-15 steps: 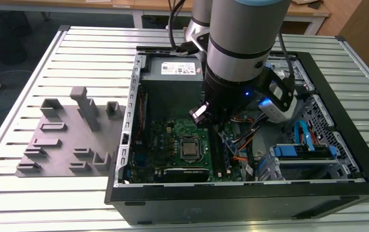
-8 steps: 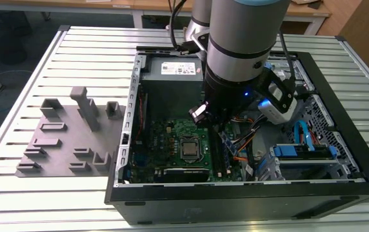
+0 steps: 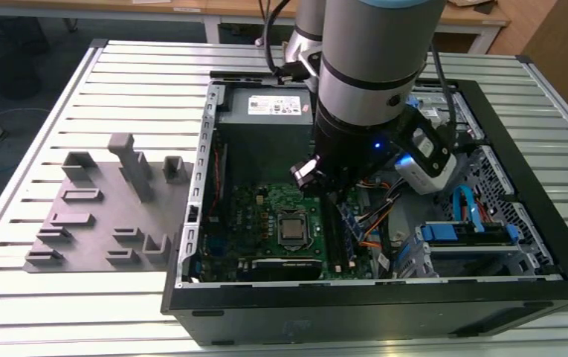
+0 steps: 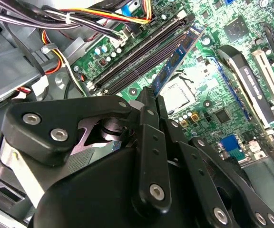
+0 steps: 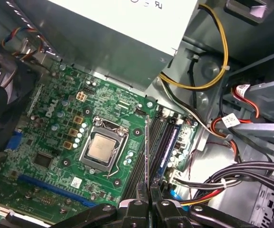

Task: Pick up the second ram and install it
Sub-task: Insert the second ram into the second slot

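My gripper (image 3: 336,195) is down inside the open computer case, over the green motherboard (image 3: 264,212). It is shut on the second ram (image 4: 177,54), a long thin blue-green stick with black chips that juts out from between the fingers (image 4: 146,114). In the first wrist view the second ram (image 5: 147,152) shows edge-on, running from the gripper (image 5: 149,197) at a slant across the long black memory slots (image 5: 161,142). The slots (image 4: 137,59) lie at an angle to the stick. Whether the stick touches a slot I cannot tell.
The processor socket (image 5: 102,148) sits beside the slots. Bundled cables (image 5: 213,71) and a drive cage (image 3: 462,238) crowd the other side. The power supply (image 3: 264,111) fills the case's far end. A grey fixture plate with blocks (image 3: 105,216) lies on the slatted table, at the exterior view's left.
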### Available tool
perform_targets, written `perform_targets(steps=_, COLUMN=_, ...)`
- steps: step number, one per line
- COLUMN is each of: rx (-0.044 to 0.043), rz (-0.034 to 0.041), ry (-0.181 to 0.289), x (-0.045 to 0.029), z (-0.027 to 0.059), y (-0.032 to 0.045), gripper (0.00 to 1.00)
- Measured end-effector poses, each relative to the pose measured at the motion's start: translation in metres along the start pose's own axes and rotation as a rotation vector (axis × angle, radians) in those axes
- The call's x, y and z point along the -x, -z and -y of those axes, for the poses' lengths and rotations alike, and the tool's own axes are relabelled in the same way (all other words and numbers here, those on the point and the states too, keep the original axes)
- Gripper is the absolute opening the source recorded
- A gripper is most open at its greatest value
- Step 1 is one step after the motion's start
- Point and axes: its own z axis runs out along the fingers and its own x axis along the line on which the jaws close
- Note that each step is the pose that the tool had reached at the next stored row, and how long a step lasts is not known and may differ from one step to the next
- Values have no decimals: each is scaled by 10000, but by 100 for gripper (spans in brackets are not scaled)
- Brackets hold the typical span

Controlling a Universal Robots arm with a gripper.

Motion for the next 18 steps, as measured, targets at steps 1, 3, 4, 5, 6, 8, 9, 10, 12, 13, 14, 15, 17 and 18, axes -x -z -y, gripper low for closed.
perform_targets(steps=1, rx=-7, rz=3, ry=-61, x=0, z=0, y=0, gripper=11)
perform_targets(steps=3, rx=-19, rz=10, ry=-183, x=0, z=0, y=0, gripper=11)
perform_targets(steps=4, rx=-25, rz=13, ry=-242, x=0, z=0, y=0, gripper=11)
perform_targets(steps=5, rx=-32, rz=17, ry=-301, x=0, z=0, y=0, gripper=11)
perform_targets(steps=6, rx=-38, rz=20, ry=-361, x=0, z=0, y=0, gripper=11)
perform_targets(steps=8, rx=-50, rz=27, ry=-486, x=0, z=0, y=0, gripper=11)
perform_targets(steps=9, rx=-57, rz=30, ry=-544, x=0, z=0, y=0, gripper=11)
perform_targets(steps=10, rx=-63, rz=33, ry=-600, x=0, z=0, y=0, gripper=11)
perform_targets(steps=12, rx=-75, rz=39, ry=-713, x=0, z=0, y=0, gripper=11)
perform_targets(steps=13, rx=-81, rz=42, ry=-771, x=0, z=0, y=0, gripper=11)
perform_targets(steps=14, rx=-86, rz=46, ry=-826, x=0, z=0, y=0, gripper=11)
perform_targets(steps=15, rx=-92, rz=49, ry=-881, x=0, z=0, y=0, gripper=11)
perform_targets(steps=17, rx=-104, rz=54, ry=-992, x=0, z=0, y=0, gripper=11)
perform_targets(steps=18, rx=-109, rz=58, ry=-1046, x=0, z=0, y=0, gripper=11)
